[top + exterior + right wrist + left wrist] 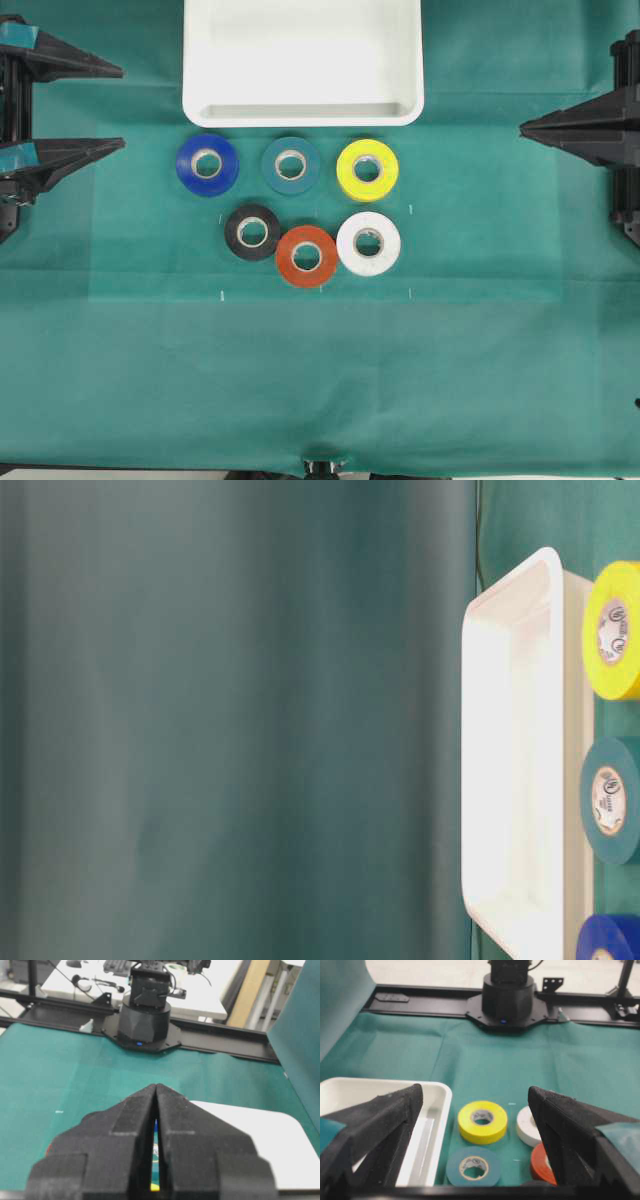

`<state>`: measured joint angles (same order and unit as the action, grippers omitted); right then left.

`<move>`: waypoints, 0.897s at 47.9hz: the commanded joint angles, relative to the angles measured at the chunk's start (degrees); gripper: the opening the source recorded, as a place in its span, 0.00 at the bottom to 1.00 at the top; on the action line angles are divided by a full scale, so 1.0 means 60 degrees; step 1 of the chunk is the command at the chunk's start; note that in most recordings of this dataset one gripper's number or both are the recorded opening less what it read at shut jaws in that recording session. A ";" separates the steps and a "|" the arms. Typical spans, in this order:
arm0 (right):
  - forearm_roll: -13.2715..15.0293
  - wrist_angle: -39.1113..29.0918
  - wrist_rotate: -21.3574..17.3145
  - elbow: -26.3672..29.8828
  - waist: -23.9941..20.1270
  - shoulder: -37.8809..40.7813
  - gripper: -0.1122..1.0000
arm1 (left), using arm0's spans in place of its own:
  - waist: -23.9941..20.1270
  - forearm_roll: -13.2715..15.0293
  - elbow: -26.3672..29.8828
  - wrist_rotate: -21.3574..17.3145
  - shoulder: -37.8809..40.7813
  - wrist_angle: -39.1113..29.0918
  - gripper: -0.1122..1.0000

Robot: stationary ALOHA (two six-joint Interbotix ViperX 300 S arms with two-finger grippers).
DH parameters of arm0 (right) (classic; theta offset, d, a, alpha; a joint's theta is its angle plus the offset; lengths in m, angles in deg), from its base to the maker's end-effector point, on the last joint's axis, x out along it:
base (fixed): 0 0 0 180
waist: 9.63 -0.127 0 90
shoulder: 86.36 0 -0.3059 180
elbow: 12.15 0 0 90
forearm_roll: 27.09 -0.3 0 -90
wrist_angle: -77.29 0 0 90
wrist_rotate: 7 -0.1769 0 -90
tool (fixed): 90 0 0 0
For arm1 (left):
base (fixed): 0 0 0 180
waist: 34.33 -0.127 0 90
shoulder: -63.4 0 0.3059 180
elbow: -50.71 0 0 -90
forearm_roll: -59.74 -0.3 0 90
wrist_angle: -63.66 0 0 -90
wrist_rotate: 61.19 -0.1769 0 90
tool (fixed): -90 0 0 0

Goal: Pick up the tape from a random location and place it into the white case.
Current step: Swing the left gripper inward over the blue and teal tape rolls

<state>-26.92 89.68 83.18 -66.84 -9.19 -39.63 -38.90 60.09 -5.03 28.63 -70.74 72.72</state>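
One tape (291, 165): teal roll, pale core, lying flat | left gripper (475, 1102): spread | right gripper (156, 1110): pressed together

Left gripper (122, 108): at the far-left edge of the overhead view, jaws spread wide, tips pointing right, holding nothing. Right gripper (523, 127): at the far-right edge, jaws pressed together with tips meeting, pointing left, holding nothing.
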 commanded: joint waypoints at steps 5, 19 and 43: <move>0.0015 0.0029 0.0000 0.0278 0.0015 0.0073 0.10 | -0.0029 0.0000 0.0220 -0.0015 0.0059 0.0073 0.98; 0.0015 0.0015 0.0000 0.0308 0.0015 0.0073 0.10 | -0.0264 0.0000 0.0439 -0.0015 0.0513 0.0381 0.98; 0.0015 0.0015 0.0015 0.0352 0.0015 0.0117 0.10 | -0.0366 0.0000 0.1904 -0.0059 0.2974 0.1216 0.98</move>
<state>-26.92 89.59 83.18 -66.40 -9.19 -39.36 -40.83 60.00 3.14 28.37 -54.92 79.40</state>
